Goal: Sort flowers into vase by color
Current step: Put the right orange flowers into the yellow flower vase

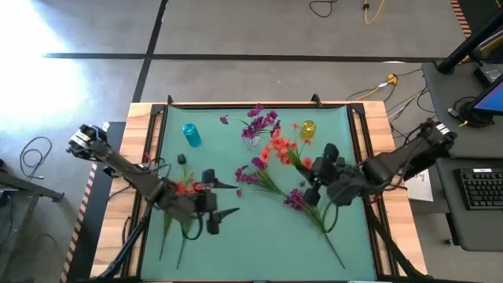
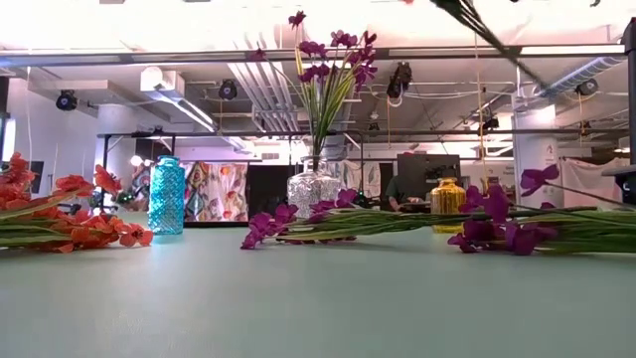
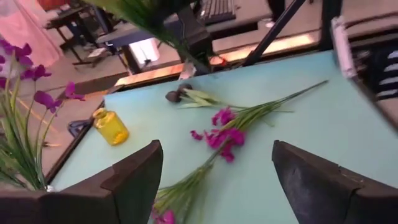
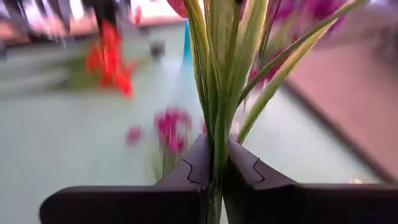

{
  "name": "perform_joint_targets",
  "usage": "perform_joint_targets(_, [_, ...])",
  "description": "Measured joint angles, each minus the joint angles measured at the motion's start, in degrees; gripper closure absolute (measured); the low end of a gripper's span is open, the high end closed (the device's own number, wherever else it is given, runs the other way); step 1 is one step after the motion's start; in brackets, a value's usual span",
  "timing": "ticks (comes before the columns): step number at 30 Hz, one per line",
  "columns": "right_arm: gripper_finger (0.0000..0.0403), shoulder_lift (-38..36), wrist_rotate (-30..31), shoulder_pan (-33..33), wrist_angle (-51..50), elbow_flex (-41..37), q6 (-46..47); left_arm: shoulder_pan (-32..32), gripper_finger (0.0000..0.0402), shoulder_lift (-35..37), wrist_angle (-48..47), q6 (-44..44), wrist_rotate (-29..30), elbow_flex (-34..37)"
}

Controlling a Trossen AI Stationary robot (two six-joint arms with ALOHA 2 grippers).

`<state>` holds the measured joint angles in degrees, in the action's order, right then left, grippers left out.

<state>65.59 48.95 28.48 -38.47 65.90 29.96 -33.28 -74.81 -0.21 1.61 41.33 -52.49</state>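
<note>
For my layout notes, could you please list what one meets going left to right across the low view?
Orange flowers → blue vase → clear vase → yellow vase → purple flowers.

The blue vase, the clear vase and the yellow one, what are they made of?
All three look like glass, though clear plastic could look alike. The blue vase is see-through teal with a bumpy, ribbed surface. The clear vase has sparkly cut facets, and purple flowers stand in it. The yellow vase is shiny amber and lets light through.
</note>
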Motion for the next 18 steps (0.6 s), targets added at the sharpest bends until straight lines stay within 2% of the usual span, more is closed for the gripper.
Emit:
perform_joint_targets(3, [0.0390,-4.18,7.63,0.03,15.95,-6.69,-10.47,-1.32,0.0116,3.10,-4.22,3.68,0.26,0.00])
perform_joint_targets(6, [0.0390,-7.86,13.92,-0.98,36.58,-15.33,-22.18,-1.66,0.0116,5.58,-9.01,8.12,0.26,0.00])
perform_joint_targets(12, [0.0390,-11.16,14.22,-10.03,75.82,-30.87,-39.57,-1.55,0.0116,8.86,-17.20,14.58,2.27,0.00])
perform_joint_targets(15, [0.0390,-11.15,14.24,-16.47,88.69,-35.41,-44.92,-1.55,0.0116,9.94,-20.11,16.82,4.81,0.00])
perform_joint_targets(18, [0.0390,-11.15,14.22,-22.76,95.18,-37.88,-47.35,-1.55,0.0116,10.56,-22.40,17.81,7.06,0.00])
